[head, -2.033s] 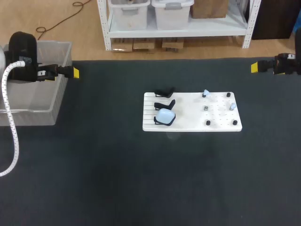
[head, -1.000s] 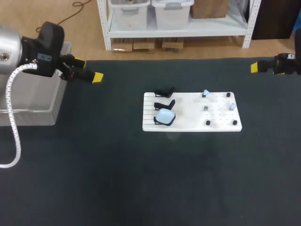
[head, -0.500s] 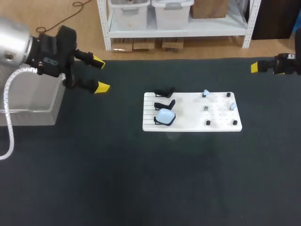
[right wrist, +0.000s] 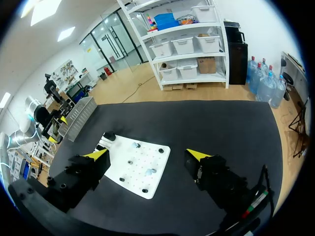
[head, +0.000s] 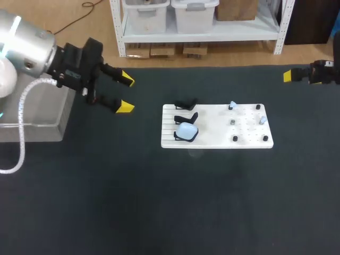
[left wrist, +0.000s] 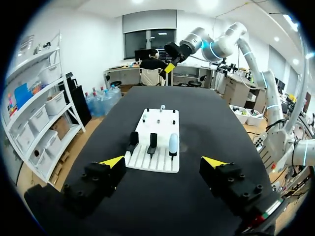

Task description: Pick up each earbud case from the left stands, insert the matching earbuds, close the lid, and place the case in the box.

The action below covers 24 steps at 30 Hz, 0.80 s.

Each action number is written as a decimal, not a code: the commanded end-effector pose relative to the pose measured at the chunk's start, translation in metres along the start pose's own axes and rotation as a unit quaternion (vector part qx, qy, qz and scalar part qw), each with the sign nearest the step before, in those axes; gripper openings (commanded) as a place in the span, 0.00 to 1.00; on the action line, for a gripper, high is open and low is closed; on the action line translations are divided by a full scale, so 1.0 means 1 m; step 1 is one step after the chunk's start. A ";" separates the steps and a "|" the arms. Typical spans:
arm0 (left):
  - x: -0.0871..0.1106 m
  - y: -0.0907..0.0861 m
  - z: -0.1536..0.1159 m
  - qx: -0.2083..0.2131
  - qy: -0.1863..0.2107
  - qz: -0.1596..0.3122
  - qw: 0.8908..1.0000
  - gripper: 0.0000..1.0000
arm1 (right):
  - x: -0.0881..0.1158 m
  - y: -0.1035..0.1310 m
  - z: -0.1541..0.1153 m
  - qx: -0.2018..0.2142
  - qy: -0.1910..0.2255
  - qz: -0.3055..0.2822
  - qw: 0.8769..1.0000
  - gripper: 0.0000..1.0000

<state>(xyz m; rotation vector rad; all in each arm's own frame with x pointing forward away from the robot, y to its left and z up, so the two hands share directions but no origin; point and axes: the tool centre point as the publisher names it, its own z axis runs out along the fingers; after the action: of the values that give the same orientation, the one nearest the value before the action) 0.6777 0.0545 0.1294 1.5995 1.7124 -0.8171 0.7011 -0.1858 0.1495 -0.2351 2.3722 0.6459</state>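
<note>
1. Our left gripper [head: 126, 93], spread wide and empty, has the pale blue rounded earbud case [head: 186, 130] at its 4 o'clock, leaning in a black stand [head: 178, 137] on the white board [head: 212, 142]
2. Our right gripper [right wrist: 146, 154], also spread, sits well apart at the 2 o'clock edge of the table [head: 159, 202]; we judge the left arm nearer
3. The clear plastic box [head: 37, 130] lies at the left gripper's 8 o'clock, contents hidden

No text, label or number can be read anywhere.

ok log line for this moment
left end effector open, short of white board | right end effector open, at table edge | earbud case on stand, untouched
</note>
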 end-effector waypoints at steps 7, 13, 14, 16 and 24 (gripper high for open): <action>0.005 0.007 0.040 0.001 -0.022 0.027 0.999 1.00 | 0.000 0.000 0.000 0.001 0.000 0.000 1.000 1.00; 0.005 0.004 0.063 0.017 -0.027 0.039 0.999 1.00 | 0.000 0.000 0.000 0.001 0.000 0.000 1.000 1.00; 0.005 0.004 0.066 0.020 -0.028 0.039 0.999 1.00 | 0.000 0.000 0.000 0.001 0.000 0.000 1.000 1.00; 0.006 0.003 0.074 0.028 -0.028 0.037 0.999 1.00 | 0.000 0.000 0.000 0.001 0.000 0.000 1.000 1.00; 0.013 -0.002 0.099 0.032 -0.020 0.024 0.999 1.00 | 0.000 0.000 0.000 0.001 0.000 0.000 1.000 1.00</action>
<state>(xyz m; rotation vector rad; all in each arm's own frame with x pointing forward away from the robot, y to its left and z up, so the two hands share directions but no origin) 0.6760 -0.0083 0.0669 1.6504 1.6217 -0.8881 0.7011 -0.1858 0.1495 -0.2352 2.3722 0.6460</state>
